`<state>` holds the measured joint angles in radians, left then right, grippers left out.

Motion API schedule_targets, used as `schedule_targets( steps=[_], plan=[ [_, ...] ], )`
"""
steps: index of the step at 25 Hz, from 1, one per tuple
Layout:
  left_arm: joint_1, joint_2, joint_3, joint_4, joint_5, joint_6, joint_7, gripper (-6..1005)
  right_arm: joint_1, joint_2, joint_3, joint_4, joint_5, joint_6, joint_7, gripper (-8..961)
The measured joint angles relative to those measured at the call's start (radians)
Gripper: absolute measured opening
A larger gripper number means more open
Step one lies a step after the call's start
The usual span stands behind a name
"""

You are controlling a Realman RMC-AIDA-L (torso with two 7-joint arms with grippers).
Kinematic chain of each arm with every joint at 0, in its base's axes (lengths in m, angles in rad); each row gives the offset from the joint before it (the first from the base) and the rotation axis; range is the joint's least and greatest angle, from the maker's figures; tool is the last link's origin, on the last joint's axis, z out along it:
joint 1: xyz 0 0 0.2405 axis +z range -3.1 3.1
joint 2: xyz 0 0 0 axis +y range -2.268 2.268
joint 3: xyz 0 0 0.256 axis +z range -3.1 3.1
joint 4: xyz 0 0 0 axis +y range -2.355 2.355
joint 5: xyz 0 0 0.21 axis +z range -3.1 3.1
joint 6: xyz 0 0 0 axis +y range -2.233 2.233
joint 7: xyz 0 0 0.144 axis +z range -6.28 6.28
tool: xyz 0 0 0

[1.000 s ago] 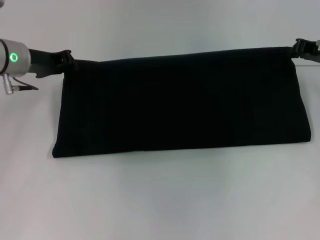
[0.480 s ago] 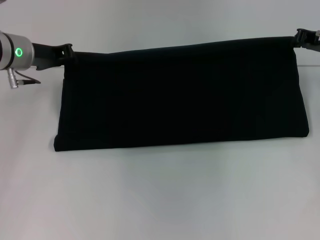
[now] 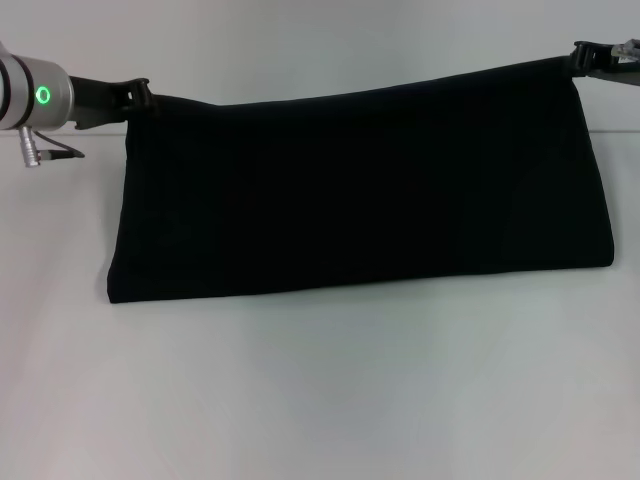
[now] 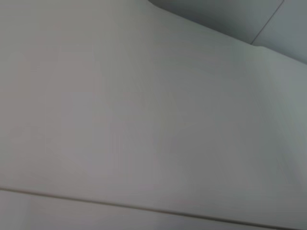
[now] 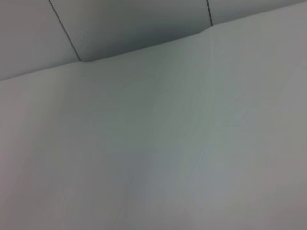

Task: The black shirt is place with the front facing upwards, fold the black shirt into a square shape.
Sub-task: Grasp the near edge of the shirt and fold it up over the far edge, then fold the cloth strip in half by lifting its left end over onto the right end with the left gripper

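Observation:
The black shirt hangs as a wide, plain black panel in the head view, its lower edge resting on the white table. My left gripper is shut on the shirt's upper left corner. At the upper right corner my right gripper is shut on the fabric too. The top edge stretches between them and rises toward the right. No lettering or label shows. Neither wrist view shows the shirt or any fingers.
White tabletop lies in front of the shirt and on both sides. The left wrist view shows the bare table with a far edge; the right wrist view shows the same pale surface and grey wall panels behind.
Both grippers have risen with the shirt's top corners, the right one more. The hanging panel has grown taller and its lower edge has drawn slightly back on the table.

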<state>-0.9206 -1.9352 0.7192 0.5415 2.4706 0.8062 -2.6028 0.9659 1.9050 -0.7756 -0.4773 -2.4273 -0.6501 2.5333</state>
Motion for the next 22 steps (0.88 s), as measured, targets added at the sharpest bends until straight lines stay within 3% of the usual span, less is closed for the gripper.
schedule_targets(
  steps=[5,8,10,12,15,17,19,22],
  plan=[
    [0.003,-0.003,-0.001,0.003,0.003,-0.063,0.003,134,-0.001,-0.001,-0.031,-0.009,0.000,0.061,-0.029,27],
    [0.012,-0.004,-0.006,0.015,0.000,-0.066,0.002,175,-0.006,-0.012,-0.027,-0.024,0.003,0.068,-0.027,249],
    [0.027,-0.006,-0.010,0.038,-0.008,-0.047,-0.003,214,-0.018,-0.020,-0.010,-0.055,0.008,0.030,-0.018,294],
    [0.064,-0.018,-0.013,0.089,-0.033,-0.016,-0.004,254,-0.054,-0.017,0.041,-0.124,0.035,-0.060,-0.019,338],
    [0.175,-0.046,-0.013,0.207,-0.144,0.101,0.018,313,-0.156,0.001,0.117,-0.219,0.170,-0.239,-0.071,405],
    [0.237,-0.046,-0.020,0.225,-0.252,0.216,0.046,353,-0.251,0.008,0.162,-0.234,0.358,-0.397,-0.167,449],
    [0.291,-0.034,-0.073,0.189,-0.365,0.374,0.078,486,-0.330,0.008,0.191,-0.206,0.511,-0.543,-0.253,494],
    [0.352,-0.025,-0.250,0.083,-0.427,0.601,0.108,649,-0.431,-0.001,0.222,-0.121,0.688,-0.770,-0.376,636]
  ],
)
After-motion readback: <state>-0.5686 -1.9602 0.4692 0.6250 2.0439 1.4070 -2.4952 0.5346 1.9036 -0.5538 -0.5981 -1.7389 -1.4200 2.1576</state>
